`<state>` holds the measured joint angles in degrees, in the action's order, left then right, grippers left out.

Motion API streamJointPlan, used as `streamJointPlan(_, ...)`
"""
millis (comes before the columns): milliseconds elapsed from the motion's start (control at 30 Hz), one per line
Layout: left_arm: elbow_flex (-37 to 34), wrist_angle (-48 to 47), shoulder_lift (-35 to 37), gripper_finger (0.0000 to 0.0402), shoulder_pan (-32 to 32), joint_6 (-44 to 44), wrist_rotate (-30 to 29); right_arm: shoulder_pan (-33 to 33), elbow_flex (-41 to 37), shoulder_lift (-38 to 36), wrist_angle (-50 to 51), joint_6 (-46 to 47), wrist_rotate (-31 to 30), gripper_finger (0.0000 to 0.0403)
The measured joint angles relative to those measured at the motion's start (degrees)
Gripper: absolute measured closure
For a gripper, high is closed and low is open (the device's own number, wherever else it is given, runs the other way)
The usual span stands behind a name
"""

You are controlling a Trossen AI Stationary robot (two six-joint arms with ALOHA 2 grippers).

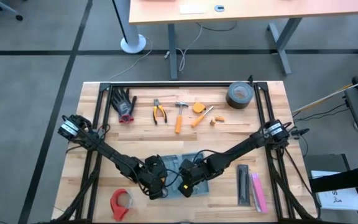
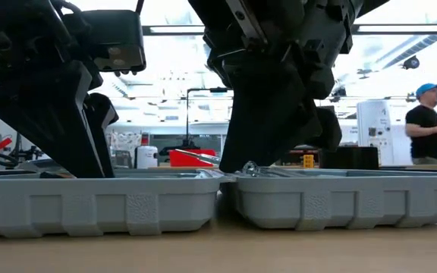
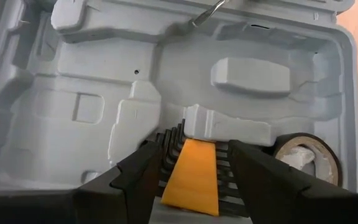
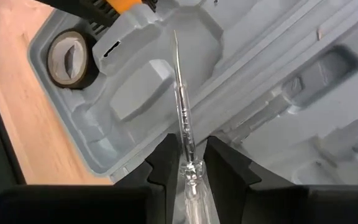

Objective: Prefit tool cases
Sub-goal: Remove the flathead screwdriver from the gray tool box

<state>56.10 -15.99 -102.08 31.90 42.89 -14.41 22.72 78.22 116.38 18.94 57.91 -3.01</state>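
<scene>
The blue-grey tool case [image 1: 190, 157] lies open near the table's front edge, its moulded grey tray [image 3: 166, 81] facing up; the low view shows both halves [image 2: 97, 201]. My left gripper [image 1: 156, 183] hovers over the tray, shut on an orange-and-black ribbed tool [image 3: 194, 168]. My right gripper [image 1: 185, 185] is beside it, shut on a clear-handled screwdriver [image 4: 185, 124] whose thin shaft reaches out over the tray. A dark tape roll [image 3: 306, 158] sits in a corner pocket of the case. My left gripper pinches the ribbed tool between its two fingers, their inner faces against its black ribs [image 3: 166, 149] on both sides. The fingers slant down toward the tray. The tool's lower end is close over the tray; whether it touches, I cannot tell. My right gripper pinches the screwdriver where the metal shaft meets the clear handle [image 4: 190, 165]. The fingers slant down and the shaft runs on ahead of them. The tip [image 4: 174, 37] points over the tray, and the shaft looks clear of it.
Along the far side lie black gloves [image 1: 124, 102], pliers [image 1: 159, 112], a hammer [image 1: 180, 115], small orange tools [image 1: 201, 112] and a grey tape roll [image 1: 240, 95]. A red tape dispenser [image 1: 120, 203] sits near left; black and pink bars [image 1: 251, 185] lie near right. A person [image 2: 431, 125] stands beyond.
</scene>
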Motion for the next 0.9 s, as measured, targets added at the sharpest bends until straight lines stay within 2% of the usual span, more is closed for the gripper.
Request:
streamJointPlan(300, 0.0, -0.1, 0.0, 0.0211, 0.0, 0.0, 0.0, 0.0, 0.0, 0.0, 0.0, -1.1, 0.0, 0.0397)
streamJointPlan(667, 0.0, -0.2, 0.0, 0.0203, 0.0, 0.0, 0.0, 0.0, 0.0, -2.4, 3.0, -1.7, -0.2, 0.0401)
streamJointPlan(900, 0.0, -0.3, 0.0, 0.0209, 0.0, 0.0, 0.0, 0.0, 0.0, -6.3, 9.7, -1.6, -4.0, 0.0401)
